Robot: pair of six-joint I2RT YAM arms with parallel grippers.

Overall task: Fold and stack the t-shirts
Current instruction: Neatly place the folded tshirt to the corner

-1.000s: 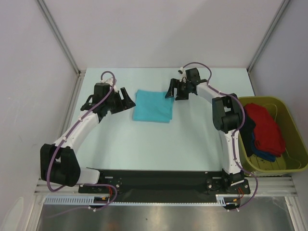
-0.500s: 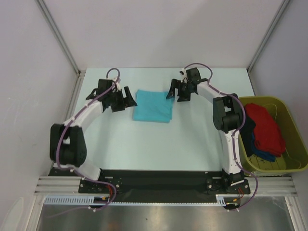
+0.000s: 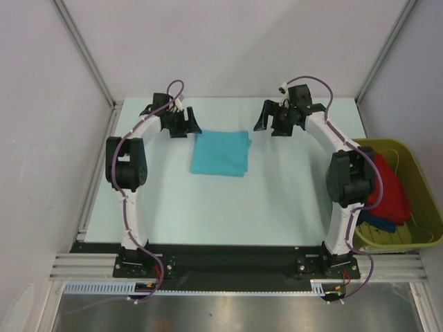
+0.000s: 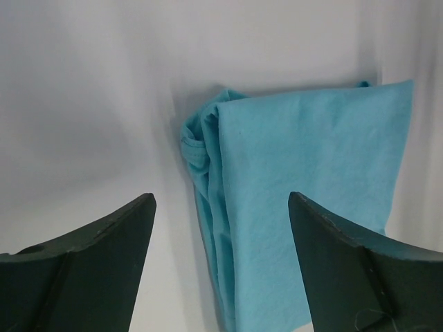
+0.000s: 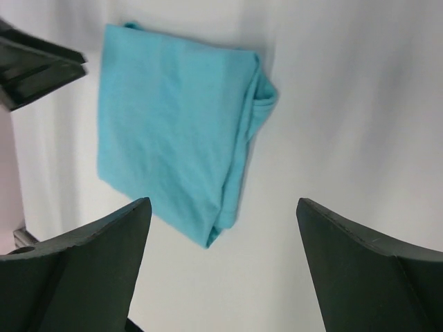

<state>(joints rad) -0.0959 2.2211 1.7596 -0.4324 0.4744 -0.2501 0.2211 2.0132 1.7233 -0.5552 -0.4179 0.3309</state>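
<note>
**First Shirt Folded: Next Grip Pending**

Turquoise cloth t-shirt [image 3: 220, 153]: folded into a flat rectangle, lying at the far middle of the pale table top [image 3: 208, 207]. Flanked by the black two-finger left gripper [image 3: 185, 128], just beside the far-left corner, and the black two-finger right gripper [image 3: 270, 127], near but apart. Both spread wide, holding nothing, clear of the cloth. Crumpled red t-shirt [image 3: 389, 190] and dark blue t-shirt [image 3: 377, 223] heaped in the olive-green plastic tub [image 3: 423, 181] at the right edge.

Step in hand, by judgement: left gripper coming down to the turquoise cloth's far-left corner, to grip it. Next move, likely: close the left gripper on that corner; later, reach into the tub, pinch one garment only, lift out, spread flat before folding, then stack on the turquoise base.
</note>
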